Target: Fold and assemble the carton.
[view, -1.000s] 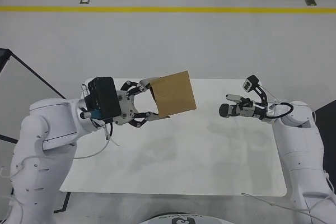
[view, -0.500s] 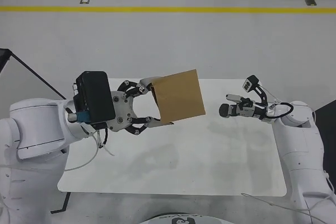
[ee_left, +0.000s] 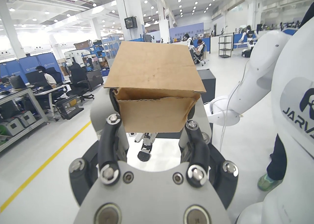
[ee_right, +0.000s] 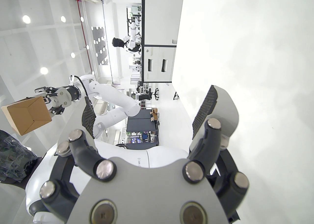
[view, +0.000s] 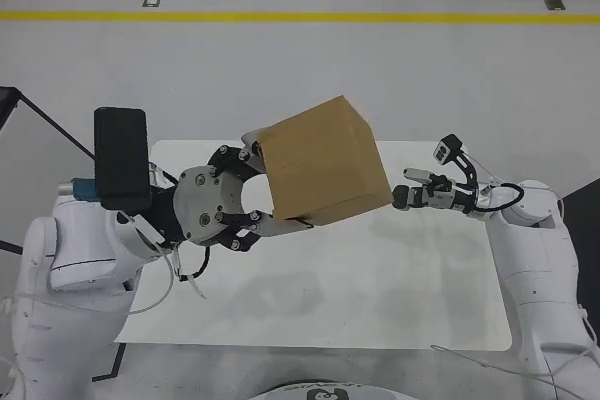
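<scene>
A brown cardboard carton (view: 323,160) hangs high above the white table (view: 380,290), held by my left gripper (view: 263,185), which is shut on its near end. The left wrist view has the carton (ee_left: 153,80) between the two fingers (ee_left: 111,121), with a folded flap (ee_left: 153,114) facing the camera. My right gripper (view: 400,197) stays at the table's right side, just right of the carton, open with nothing between its fingers (ee_right: 204,109). From the right wrist the carton (ee_right: 25,114) looks small and far off in the left gripper.
The table's white top (ee_right: 257,38) lies bare beneath both arms. A black frame (view: 20,115) stands off the table's left side. A yellow floor line (view: 300,16) runs behind the table.
My left arm has lifted the carton upward toward the camera and turned it, so it looks larger and shows three faces. The right arm has not moved.
</scene>
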Controlling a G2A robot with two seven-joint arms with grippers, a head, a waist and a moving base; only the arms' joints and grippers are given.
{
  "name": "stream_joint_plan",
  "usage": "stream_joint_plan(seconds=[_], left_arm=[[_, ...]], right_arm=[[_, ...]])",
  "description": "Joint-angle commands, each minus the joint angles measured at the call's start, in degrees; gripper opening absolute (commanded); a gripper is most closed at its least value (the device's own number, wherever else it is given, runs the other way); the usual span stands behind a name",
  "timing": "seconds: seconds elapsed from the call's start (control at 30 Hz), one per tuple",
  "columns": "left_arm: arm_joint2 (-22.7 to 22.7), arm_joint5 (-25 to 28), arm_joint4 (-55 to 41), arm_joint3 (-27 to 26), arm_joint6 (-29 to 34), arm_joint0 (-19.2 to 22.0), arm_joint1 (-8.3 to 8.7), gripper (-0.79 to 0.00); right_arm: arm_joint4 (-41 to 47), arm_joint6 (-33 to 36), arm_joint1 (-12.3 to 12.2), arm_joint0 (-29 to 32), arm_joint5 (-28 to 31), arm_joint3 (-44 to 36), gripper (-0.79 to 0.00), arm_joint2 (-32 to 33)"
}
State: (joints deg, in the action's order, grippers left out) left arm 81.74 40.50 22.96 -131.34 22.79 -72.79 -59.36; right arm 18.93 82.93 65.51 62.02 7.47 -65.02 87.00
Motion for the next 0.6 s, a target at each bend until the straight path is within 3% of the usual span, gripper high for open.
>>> stream_joint_plan(seconds=[0.0, 0.3, 0.57], left_arm=[[-0.26, -0.26, -1.15, 0.06, -0.2, -0.91, 0.02, -0.785], [-1.12, 0.62, -8.08, 0.77, -8.0, -4.06, -0.45, -0.785], [-3.36, -0.18, -14.25, 2.05, -9.57, -6.28, -0.75, -0.785]], right_arm=[[0.0, 0.0, 0.0, 0.0, 0.0, 0.0, 0.0, 0.0], [0.0, 0.0, 0.0, 0.0, 0.0, 0.0, 0.0, 0.0], [0.0, 0.0, 0.0, 0.0, 0.0, 0.0, 0.0, 0.0]])
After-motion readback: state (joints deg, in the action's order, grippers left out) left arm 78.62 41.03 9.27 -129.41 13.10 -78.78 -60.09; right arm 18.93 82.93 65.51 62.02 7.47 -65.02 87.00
